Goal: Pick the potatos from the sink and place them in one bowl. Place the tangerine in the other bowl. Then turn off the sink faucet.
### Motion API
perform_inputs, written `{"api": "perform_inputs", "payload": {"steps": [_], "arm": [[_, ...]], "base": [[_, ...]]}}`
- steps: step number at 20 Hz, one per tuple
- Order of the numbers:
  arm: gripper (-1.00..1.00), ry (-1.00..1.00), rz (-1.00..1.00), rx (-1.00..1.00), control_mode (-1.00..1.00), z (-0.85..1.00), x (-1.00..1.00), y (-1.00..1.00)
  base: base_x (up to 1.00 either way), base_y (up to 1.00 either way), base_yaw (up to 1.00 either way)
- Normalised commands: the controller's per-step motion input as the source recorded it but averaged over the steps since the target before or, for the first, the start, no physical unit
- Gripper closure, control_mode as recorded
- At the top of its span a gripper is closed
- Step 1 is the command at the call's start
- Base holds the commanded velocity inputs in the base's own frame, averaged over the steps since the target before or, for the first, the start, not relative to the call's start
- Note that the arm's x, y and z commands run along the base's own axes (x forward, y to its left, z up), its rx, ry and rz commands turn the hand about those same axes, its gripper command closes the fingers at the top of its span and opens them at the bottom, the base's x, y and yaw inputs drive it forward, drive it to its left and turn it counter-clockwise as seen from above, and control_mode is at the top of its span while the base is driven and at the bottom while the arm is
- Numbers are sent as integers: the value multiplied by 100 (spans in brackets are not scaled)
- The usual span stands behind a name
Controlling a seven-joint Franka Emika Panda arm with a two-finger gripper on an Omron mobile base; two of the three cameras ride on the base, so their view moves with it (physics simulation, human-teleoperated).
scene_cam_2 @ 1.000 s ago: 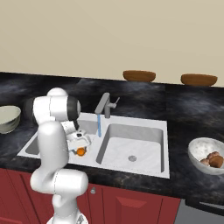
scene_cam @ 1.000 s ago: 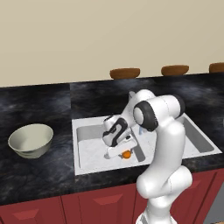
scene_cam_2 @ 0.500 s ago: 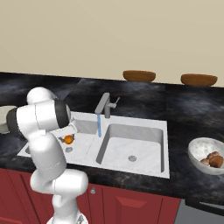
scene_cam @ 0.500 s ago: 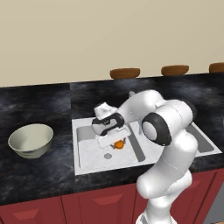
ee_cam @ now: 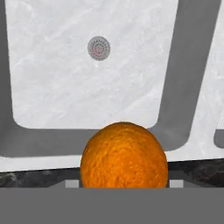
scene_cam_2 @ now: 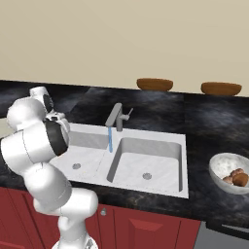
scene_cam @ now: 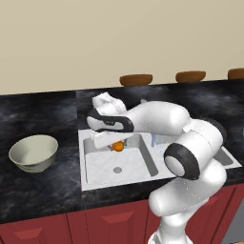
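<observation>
The step in hand was the tangerine's trip to its bowl. In the left base view the gripper (scene_cam: 116,143) hung over the left basin of the sink (scene_cam: 97,174), just left of frame centre, with the tangerine (scene_cam: 117,147) at its tip; in the hand view the fruit (ee_cam: 124,155) sat low in the middle, against the bottom edge, above the basin floor and its drain (ee_cam: 99,47). The fingertips themselves showed on either side of it, and the tangerine was off the sink floor, so I judged the tool clamped on it. The next move would call for carrying it left across the counter (scene_cam: 38,114) to the empty bowl (scene_cam: 34,152) at the left edge of that view and releasing it there; then the faucet (scene_cam_2: 116,116), near the centre of the right base view with a blue stream falling from it, would need shutting off. By count: one tangerine, two bowls, three potatoes (scene_cam_2: 235,178) already lying in the second bowl (scene_cam_2: 223,168) at the right edge, one faucet, two basins, and three flat brown ovals (scene_cam: 136,79) along the counter's back.
</observation>
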Motion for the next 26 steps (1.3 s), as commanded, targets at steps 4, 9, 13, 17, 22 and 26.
{"api": "perform_inputs", "payload": {"steps": [4,9,13,17,22,26], "arm": [[100,0,-3,23,-100,100,-28,14],[100,-2,-1,24,-100,95,-32,7],[100,-5,0,22,-100,60,-24,23],[100,-10,0,20,-100,24,-11,46],[100,-7,0,11,-100,7,-1,70],[100,-5,0,3,-100,0,-1,81]], "base": [[0,0,0],[0,0,0],[0,0,0],[0,0,0],[0,0,0],[0,0,0]]}}
